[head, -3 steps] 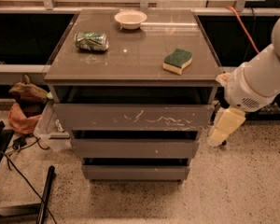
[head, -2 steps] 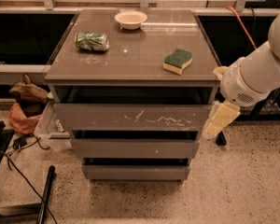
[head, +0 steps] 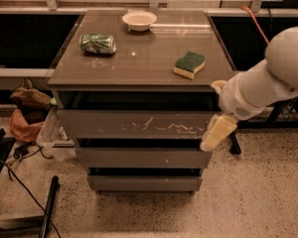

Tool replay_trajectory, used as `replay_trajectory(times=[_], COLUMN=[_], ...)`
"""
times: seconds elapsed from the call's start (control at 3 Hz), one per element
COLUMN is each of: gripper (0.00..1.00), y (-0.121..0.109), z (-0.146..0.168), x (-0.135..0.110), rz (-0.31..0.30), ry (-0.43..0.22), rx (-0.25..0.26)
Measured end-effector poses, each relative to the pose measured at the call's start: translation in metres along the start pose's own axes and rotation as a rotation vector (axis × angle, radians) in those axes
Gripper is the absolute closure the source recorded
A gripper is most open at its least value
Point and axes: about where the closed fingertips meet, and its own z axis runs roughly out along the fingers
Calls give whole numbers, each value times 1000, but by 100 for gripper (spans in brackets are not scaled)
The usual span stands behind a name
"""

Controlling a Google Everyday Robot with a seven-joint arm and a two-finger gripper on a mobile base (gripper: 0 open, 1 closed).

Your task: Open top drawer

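The top drawer (head: pixel 114 125) is the widest grey-brown front panel just under the cabinet top, flat and handleless, with whitish scratches across its middle and right. A dark gap shows above it. Its front stands slightly ahead of the two narrower drawers (head: pixel 139 157) below. My gripper (head: pixel 216 131), cream-coloured on a white arm (head: pixel 273 81), comes in from the right. It hangs at the right end of the top drawer's front and overlaps that corner in the camera view. I cannot tell whether it touches the panel.
On the cabinet top (head: pixel 139 58) lie a crushed green can (head: pixel 98 43), a white bowl (head: pixel 139 20) and a green-and-yellow sponge (head: pixel 189 65). A brown bag (head: pixel 26 108), a plastic bin (head: pixel 52 138) and cables (head: pixel 15 180) sit on the floor at the left. Dark shelving flanks both sides.
My arm and gripper have moved left, from beside the cabinet to the right end of the top drawer's front. The drawer and the things on top have not moved.
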Motion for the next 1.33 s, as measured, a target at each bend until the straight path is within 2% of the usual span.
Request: replay_trajectory(times=[0.33, 0.67, 1.0, 1.33], gripper=[0, 0, 0, 0], y=[-1, -4, -4, -3], z=[70, 118, 118, 156], x=[-12, -21, -21, -29], rz=[-12, -14, -14, -19], ry=[-120, -187, -187, -237], rx=[-48, -61, -61, -93])
